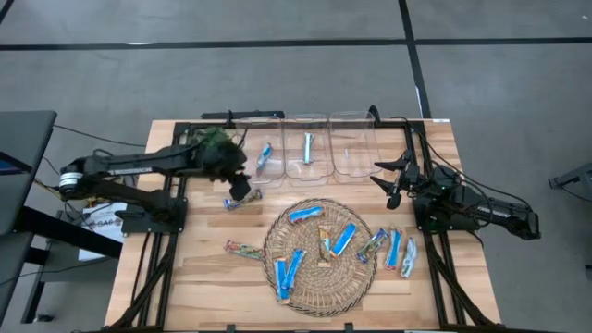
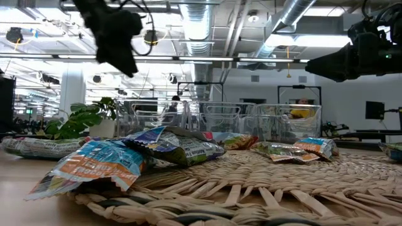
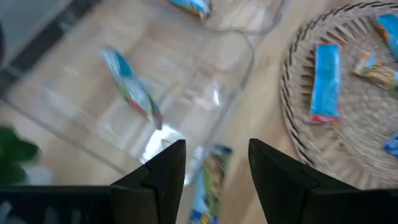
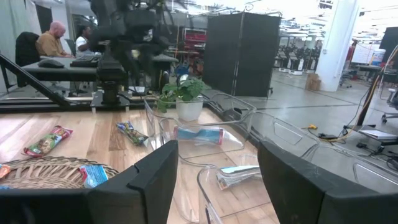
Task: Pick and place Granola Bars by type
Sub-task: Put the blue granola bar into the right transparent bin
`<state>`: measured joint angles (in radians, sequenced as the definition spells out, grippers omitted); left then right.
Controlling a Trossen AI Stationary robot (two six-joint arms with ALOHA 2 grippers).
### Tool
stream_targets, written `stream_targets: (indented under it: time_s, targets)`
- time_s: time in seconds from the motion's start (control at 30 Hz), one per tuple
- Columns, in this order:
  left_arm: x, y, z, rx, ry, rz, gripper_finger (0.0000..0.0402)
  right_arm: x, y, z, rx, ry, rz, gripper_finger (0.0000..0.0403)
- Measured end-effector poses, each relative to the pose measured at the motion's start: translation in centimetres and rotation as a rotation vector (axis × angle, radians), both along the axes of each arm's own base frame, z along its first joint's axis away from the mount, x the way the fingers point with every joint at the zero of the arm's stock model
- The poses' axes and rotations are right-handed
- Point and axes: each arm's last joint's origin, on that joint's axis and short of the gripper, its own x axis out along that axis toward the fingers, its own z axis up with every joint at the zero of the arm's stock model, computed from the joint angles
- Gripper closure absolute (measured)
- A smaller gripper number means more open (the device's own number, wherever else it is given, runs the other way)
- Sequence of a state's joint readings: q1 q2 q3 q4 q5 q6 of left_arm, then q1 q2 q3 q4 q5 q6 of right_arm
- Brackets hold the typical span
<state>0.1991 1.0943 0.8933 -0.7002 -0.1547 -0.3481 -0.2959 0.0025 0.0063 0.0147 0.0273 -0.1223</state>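
High view: the left arm reaches over the table's left side, its left gripper (image 1: 239, 188) hanging with fingers parted and empty over a multicoloured bar (image 1: 242, 203) lying just in front of the left bin (image 1: 260, 157). The right gripper (image 1: 392, 182) waits, open and empty, beside the right bin (image 1: 356, 148). More granola bars (image 1: 343, 240) lie on the wicker mat (image 1: 314, 277)

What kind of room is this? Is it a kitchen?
Not a kitchen. It looks like a big open workshop or robot lab: bare pipes and ducts on the ceiling, people at a desk in the background, and a wooden table with two robot arms sorting snack bars.
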Motion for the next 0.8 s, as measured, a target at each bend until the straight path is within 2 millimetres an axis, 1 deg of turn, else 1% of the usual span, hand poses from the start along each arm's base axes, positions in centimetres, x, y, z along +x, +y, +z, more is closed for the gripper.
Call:
stream_targets:
  time_s: [0.13,0.23,0.43,0.6,0.8]
  targets:
    - [-1.6,-1.6,-1.6,-0.082,-0.005,0.042,0.0233,0.0,0.0,0.0,0.0,0.0,0.0,0.0188]
    - [-2.5,-2.5,-2.9,-0.136,0.024,0.058,0.0233,0.0,0.0,0.0,0.0,0.0,0.0,0.0188]
    - [-3.6,-3.6,-5.1,-0.19,0.111,0.068,0.0233,0.0,0.0,0.0,0.0,0.0,0.0,0.0188]
    - [-3.5,-3.8,-6.6,-0.181,0.183,0.054,0.0233,0.0,0.0,0.0,0.0,0.0,0.0,0.0188]
    - [-2.5,-3.8,-8.6,-0.13,0.227,-0.032,0.0233,0.0,0.0,0.0,0.0,0.0,0.0,0.0188]
